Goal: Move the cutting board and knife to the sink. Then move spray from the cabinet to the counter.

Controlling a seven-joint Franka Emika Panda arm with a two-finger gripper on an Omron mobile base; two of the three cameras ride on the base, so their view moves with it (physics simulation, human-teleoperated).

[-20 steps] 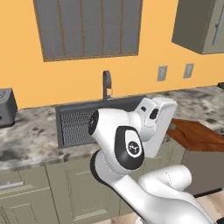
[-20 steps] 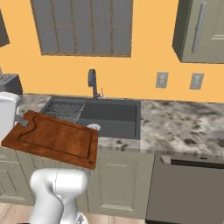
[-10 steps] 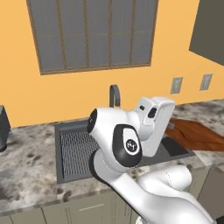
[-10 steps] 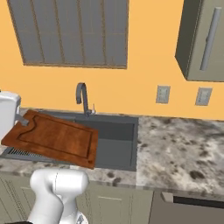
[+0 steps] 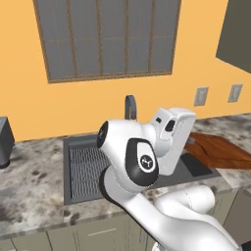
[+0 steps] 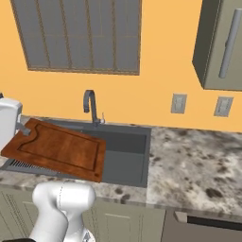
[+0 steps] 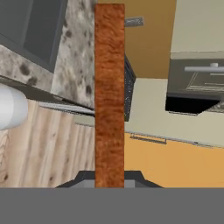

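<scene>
Cutting board (image 6: 59, 150): reddish-brown wooden board, being carried in the air over the sink (image 6: 124, 153); lying nearly flat, slightly tilted.
End effector (image 7: 109, 186): clenched and gripping the cutting board by one short edge; in the hand view the board's edge is rising from between the dark fingers as a narrow upright strip.
Position relative to end effector: board is extending straight away from the end effector, touching it at the near end.
Long axis: running left to right across the sink in the right base view, notched short side towards the white hand at the left, far corner hanging over the basin's front edge.
Counter (image 6: 198, 170): speckled stone, lying beside the sink.
Faucet (image 6: 90, 106): standing behind the basin.
</scene>
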